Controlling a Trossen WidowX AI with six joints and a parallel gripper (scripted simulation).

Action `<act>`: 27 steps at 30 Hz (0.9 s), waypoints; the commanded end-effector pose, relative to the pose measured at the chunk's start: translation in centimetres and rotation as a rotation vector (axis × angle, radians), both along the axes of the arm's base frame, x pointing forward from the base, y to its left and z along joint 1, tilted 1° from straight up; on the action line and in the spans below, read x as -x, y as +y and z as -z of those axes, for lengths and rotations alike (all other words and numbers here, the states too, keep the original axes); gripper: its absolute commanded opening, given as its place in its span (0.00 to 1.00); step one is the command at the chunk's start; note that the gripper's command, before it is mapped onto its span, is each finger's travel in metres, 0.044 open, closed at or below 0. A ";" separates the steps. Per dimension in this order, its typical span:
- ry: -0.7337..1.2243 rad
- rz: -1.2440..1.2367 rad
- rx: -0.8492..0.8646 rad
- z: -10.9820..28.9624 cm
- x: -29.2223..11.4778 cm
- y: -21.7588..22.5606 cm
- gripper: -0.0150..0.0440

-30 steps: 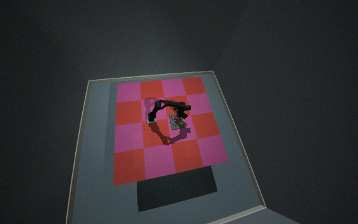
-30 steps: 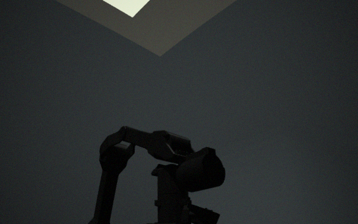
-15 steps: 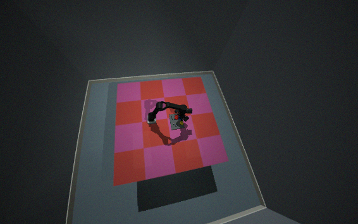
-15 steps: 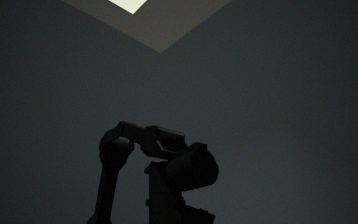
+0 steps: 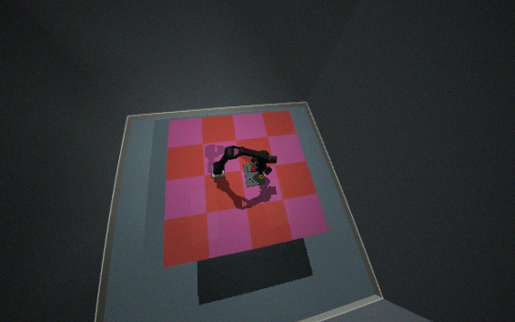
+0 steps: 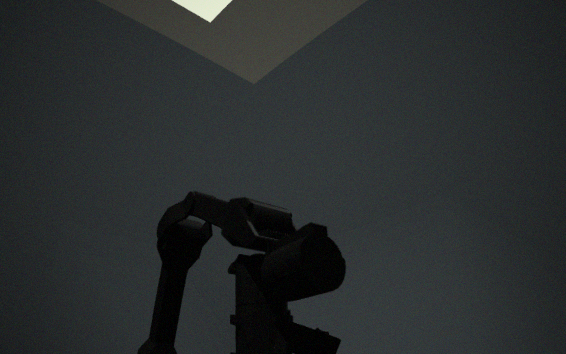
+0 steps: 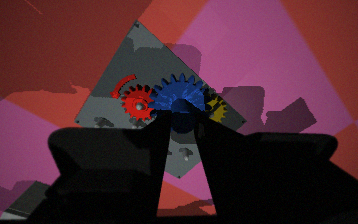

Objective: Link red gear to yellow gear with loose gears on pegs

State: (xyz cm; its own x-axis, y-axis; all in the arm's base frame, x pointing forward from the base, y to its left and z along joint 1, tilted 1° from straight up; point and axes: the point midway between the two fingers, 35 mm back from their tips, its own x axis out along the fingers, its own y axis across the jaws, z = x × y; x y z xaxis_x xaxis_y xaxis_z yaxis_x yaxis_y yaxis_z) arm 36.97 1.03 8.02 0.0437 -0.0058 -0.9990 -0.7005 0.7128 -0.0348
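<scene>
One red gear [image 5: 254,168] [image 7: 135,103], one blue gear [image 7: 175,92], one yellow gear [image 5: 261,176] [image 7: 218,109], one board [image 5: 249,181] [image 7: 116,65], one arm [image 5: 247,150] [image 6: 172,295]

In the wrist view, the toothed red gear [image 5: 254,168] [image 7: 135,105] is standing beside the black end effector [image 5: 261,170] [image 7: 182,111] and the large toothed blue gear between its fingers, blocking passage on the picture's left. The yellow gear with black markings [image 5: 261,176] [image 7: 218,110] is crowding the opposite side. Beyond the blue gear, the flat grey board [image 5: 249,181] [image 7: 120,65] is offering a peg-free stretch; short grey pegs [image 7: 185,154] are jutting up nearer the fingers.
</scene>
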 end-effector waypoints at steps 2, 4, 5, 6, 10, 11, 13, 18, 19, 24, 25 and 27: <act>-0.003 -0.006 -0.002 0.0 -0.1 0.0 0.25; -0.003 -0.015 -0.002 0.1 -0.1 0.0 0.25; -0.003 -0.023 -0.002 0.2 -0.1 0.0 0.25; -0.003 -0.032 -0.001 0.3 -0.1 0.0 0.25; -0.003 -0.083 0.001 0.8 -0.1 0.1 0.25; -0.003 -0.096 0.002 0.9 -0.1 0.1 0.25; -0.003 -0.117 0.003 1.3 -0.1 0.0 0.25; -0.002 -0.137 0.004 2.0 -0.2 0.0 0.25; -0.002 -0.135 0.004 2.2 -0.2 0.0 0.25; -0.003 -0.098 0.002 2.9 -0.3 0.0 0.25; -0.003 -0.085 0.001 3.0 -0.3 0.0 0.25; -0.003 -0.055 0.000 3.3 -0.3 0.0 0.25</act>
State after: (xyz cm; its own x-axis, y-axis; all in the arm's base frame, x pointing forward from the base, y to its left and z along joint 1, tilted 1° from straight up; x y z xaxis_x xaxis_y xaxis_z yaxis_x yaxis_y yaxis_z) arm 37.37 0.99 5.32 0.0539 -0.0055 -0.9985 -0.7598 0.6486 -0.0446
